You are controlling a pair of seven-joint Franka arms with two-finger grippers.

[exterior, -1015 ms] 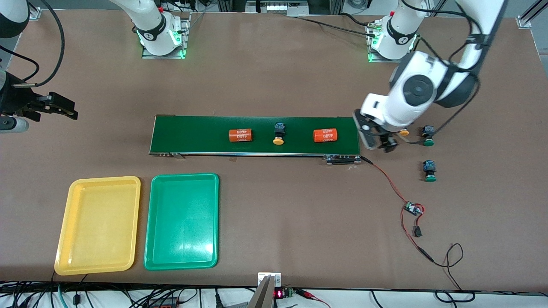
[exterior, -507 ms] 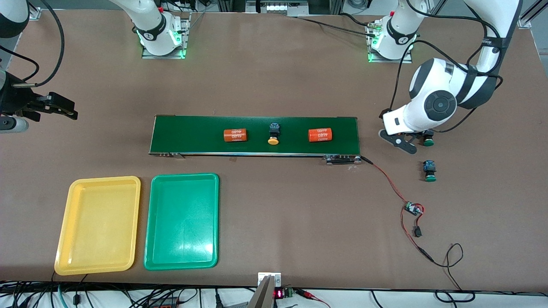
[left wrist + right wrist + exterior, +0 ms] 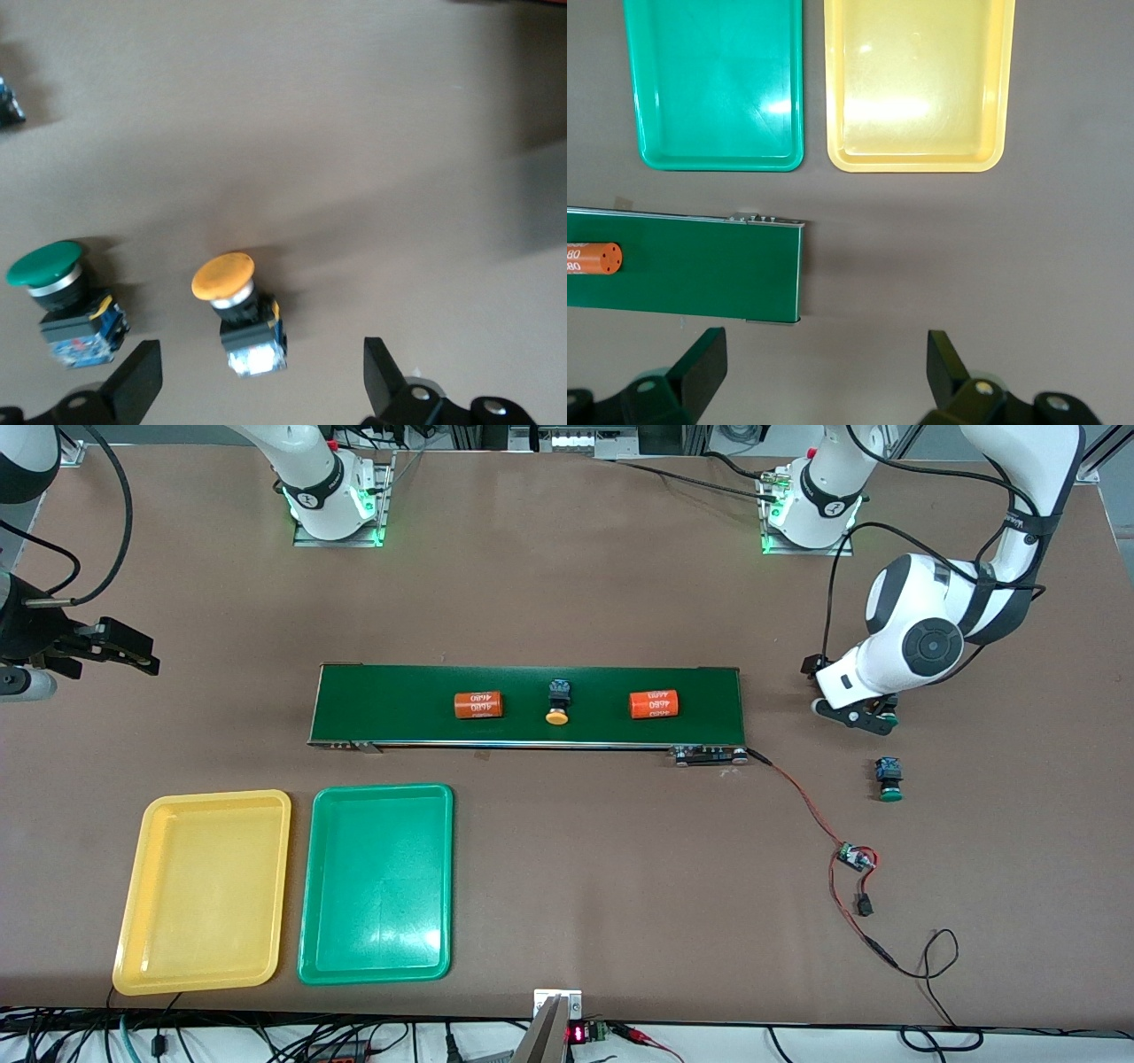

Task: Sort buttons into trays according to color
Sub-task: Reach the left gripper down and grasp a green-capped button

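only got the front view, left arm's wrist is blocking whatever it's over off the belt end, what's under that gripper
observer: a yellow-orange button, lying on its side on the table. The left gripper is open over it, one finger on each side, not touching it.
operator: is the green one by it in the way
observer: the green button lies beside it, also on its side, just outside one finger and apart from the yellow-orange one.
operator: right gripper holding anything
observer: no, the right gripper is open with nothing between its fingers, over bare table just off the end of the conveyor belt.
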